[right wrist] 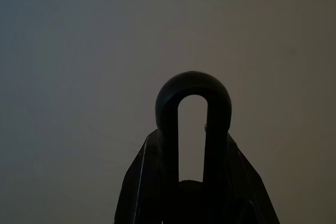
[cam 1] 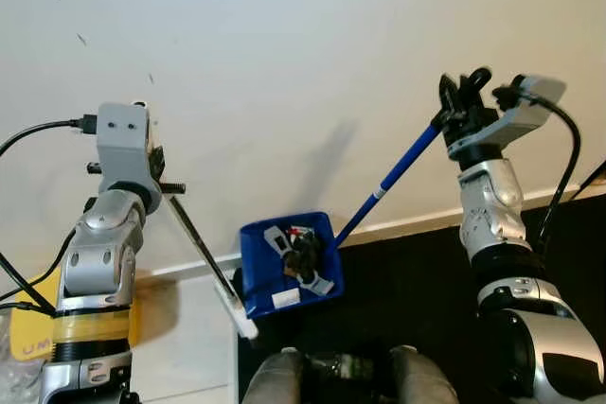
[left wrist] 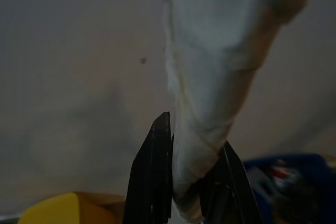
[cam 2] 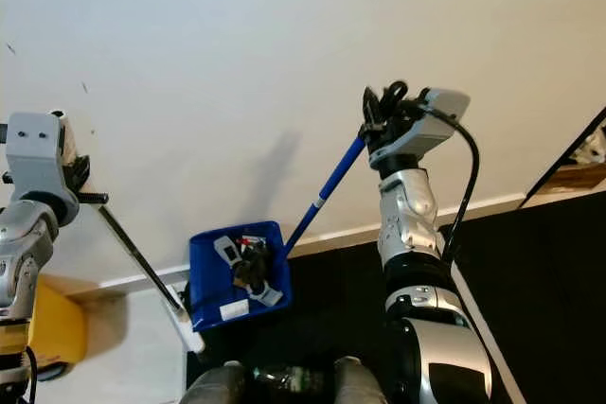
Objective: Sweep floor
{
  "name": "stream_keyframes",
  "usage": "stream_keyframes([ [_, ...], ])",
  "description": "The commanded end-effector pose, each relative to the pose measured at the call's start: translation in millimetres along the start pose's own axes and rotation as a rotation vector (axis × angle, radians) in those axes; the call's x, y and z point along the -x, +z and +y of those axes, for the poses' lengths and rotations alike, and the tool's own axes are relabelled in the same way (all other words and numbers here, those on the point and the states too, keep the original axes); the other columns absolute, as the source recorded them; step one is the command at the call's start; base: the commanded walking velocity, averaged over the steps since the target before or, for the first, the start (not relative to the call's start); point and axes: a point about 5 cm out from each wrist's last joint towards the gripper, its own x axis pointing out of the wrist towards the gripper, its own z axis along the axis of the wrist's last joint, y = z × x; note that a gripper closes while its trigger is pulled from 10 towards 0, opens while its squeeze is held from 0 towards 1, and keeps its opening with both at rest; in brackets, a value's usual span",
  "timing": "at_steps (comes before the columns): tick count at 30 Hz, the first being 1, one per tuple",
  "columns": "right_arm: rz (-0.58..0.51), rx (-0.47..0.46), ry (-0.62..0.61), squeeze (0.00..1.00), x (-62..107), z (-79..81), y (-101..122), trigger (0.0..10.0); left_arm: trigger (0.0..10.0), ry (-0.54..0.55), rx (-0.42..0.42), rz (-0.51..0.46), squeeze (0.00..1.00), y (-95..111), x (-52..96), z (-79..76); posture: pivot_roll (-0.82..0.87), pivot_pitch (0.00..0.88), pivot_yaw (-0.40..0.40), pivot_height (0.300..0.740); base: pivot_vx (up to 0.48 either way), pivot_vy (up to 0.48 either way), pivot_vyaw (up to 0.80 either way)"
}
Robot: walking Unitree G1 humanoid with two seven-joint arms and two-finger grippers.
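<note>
the right gripper is raised high against the pale wall, its silver arm bent upward at the elbow, and its black fingers are pressed onto the black loop handle at the top of a long blue pole. the pole slants down and toward the robot's left to a blue plastic dustpan resting where the wall's white baseboard meets the dark floor. small dark and grey scraps of debris lie inside the pan.

the left gripper is held up on a vertical forearm, its two black fingers pinching a whitish wrapped handle. from it a thin dark broom shaft angles down to a white tip just beside the dustpan's left edge. a yellow object sits behind the left arm.
</note>
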Motion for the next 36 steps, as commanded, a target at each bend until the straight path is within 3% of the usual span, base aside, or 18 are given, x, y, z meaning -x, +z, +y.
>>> stream_keyframes([
  [1,-0.023,-0.040,-0.008,0.00,-3.6,2.1,3.6,10.0,10.0,0.095,-0.053,-0.067,0.00,10.4,2.0,21.2,0.12,0.036,0.049,0.740,0.000,0.000,0.00],
  [4,-0.034,-0.049,-0.019,0.00,-5.4,2.4,6.0,10.0,10.0,0.104,-0.067,-0.073,0.00,10.0,2.9,25.0,0.12,0.033,0.058,0.740,0.000,0.000,0.00],
  [5,-0.069,-0.124,-0.029,0.00,-7.5,3.0,10.8,10.0,10.0,0.106,-0.070,-0.074,0.00,10.1,3.2,26.6,0.14,0.039,0.059,0.740,0.000,0.000,0.00],
  [9,-0.073,-0.212,-0.083,0.00,-7.0,-2.1,8.9,10.0,10.0,0.106,-0.076,-0.077,0.00,11.1,3.3,28.1,0.13,0.038,0.067,0.740,0.000,0.000,0.00],
  [10,-0.093,-0.277,-0.080,0.00,-7.7,-1.2,10.3,10.0,10.0,0.104,-0.085,-0.079,0.00,11.7,2.9,28.7,0.15,0.043,0.071,0.740,0.000,0.000,0.00],
  [14,-0.167,-0.396,0.008,0.00,-12.7,8.2,23.5,10.0,10.0,0.091,-0.095,-0.092,0.00,13.1,1.8,28.1,0.13,0.037,0.087,0.740,0.000,0.000,0.00],
  [18,-0.132,-0.386,-0.010,0.00,-10.2,2.4,15.8,10.0,10.0,0.086,-0.105,-0.096,0.00,14.0,-0.9,27.7,0.15,0.041,0.090,0.740,0.000,0.000,0.00],
  [19,-0.070,-0.308,-0.037,0.00,-6.4,-2.9,5.4,10.0,10.0,0.082,-0.101,-0.106,0.00,16.7,-2.6,28.6,0.12,0.034,0.093,0.740,0.000,0.000,0.00],
  [21,-0.050,-0.285,-0.047,0.00,-4.3,-6.0,2.6,10.0,10.0,0.085,-0.104,-0.107,0.00,17.0,-2.8,28.6,0.14,0.043,0.090,0.740,0.000,0.000,0.00],
  [30,-0.038,-0.194,0.013,0.00,-3.1,-5.3,7.3,10.0,10.0,0.090,-0.131,-0.113,0.00,13.1,-2.4,29.4,0.12,0.057,0.086,0.740,0.000,0.000,0.00],
  [32,-0.018,-0.124,0.032,0.00,-2.2,-4.9,6.2,10.0,10.0,0.082,-0.173,-0.135,0.00,14.6,-2.8,32.2,0.12,0.075,0.080,0.740,0.000,0.000,0.00],
  [36,-0.010,-0.090,0.034,0.00,-1.3,-7.7,5.6,10.0,10.0,0.017,-0.177,-0.144,0.00,13.8,-1.9,32.2,0.12,0.100,0.080,0.740,0.000,0.000,0.00],
])
